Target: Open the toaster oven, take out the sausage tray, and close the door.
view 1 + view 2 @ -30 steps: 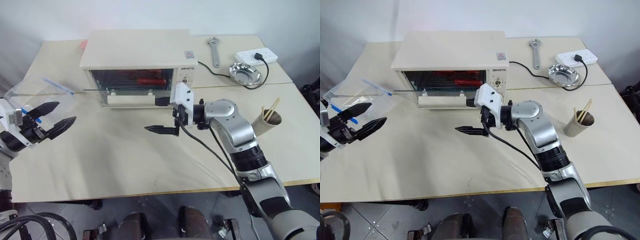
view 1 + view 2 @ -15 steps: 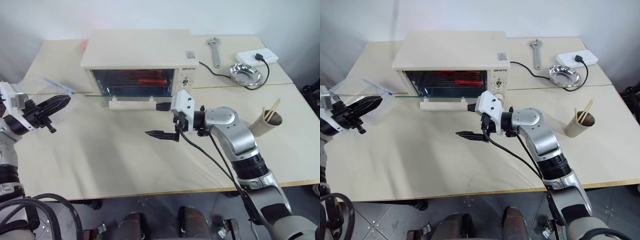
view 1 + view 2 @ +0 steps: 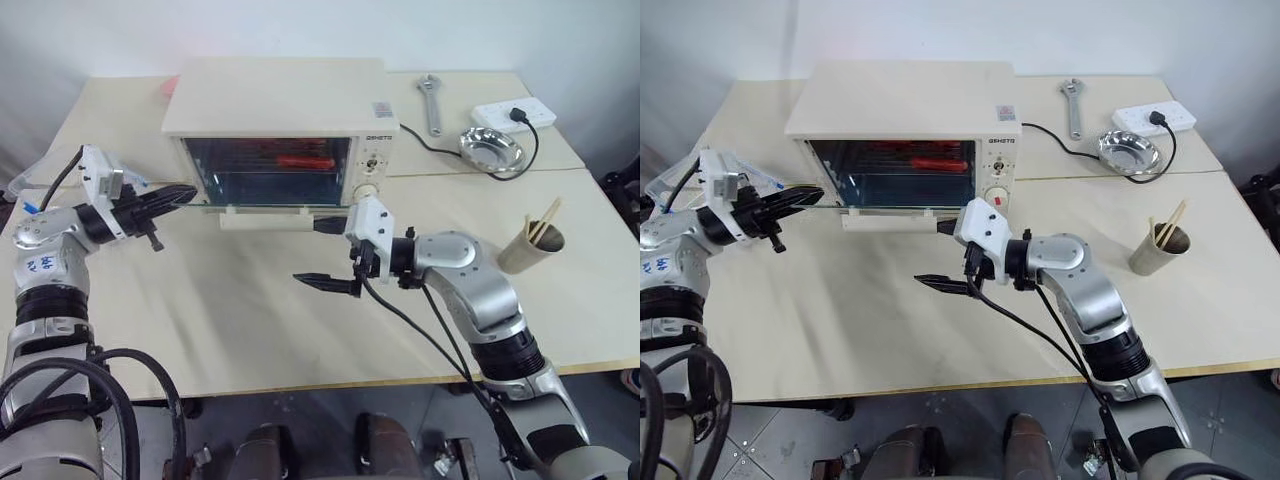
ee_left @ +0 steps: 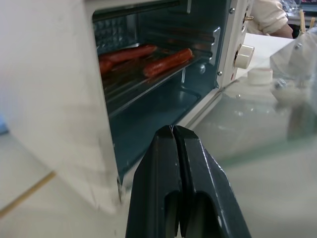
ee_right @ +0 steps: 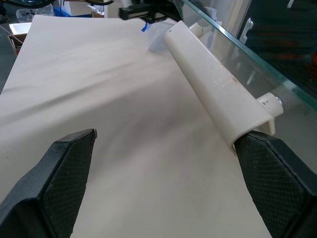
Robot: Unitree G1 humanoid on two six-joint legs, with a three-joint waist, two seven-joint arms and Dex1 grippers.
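The cream-white toaster oven point(image 3: 275, 95) stands at the back middle of the table. Its glass door point(image 4: 257, 124) hangs part open, at a slant, with the bar handle point(image 3: 268, 221) at its front. Red sausages lie on the sausage tray point(image 4: 143, 62) inside on the rack. My left gripper point(image 3: 178, 195) is shut on nothing, its tips at the door's left corner by the oven opening. My right gripper point(image 3: 325, 253) is open in front of the handle's right end; one finger point(image 5: 277, 168) is close under that end, the other finger point(image 5: 64, 173) is over bare table.
A wrench point(image 3: 428, 100), a white power strip point(image 3: 512, 110) and a round steel dish point(image 3: 490, 148) lie at the back right. A paper cup with sticks point(image 3: 530, 248) stands at the right. A clear plastic box point(image 3: 668, 176) sits behind my left arm.
My left gripper has shut and swung right to the door's left corner. The door handle sits lower than before. The right gripper has hardly moved.
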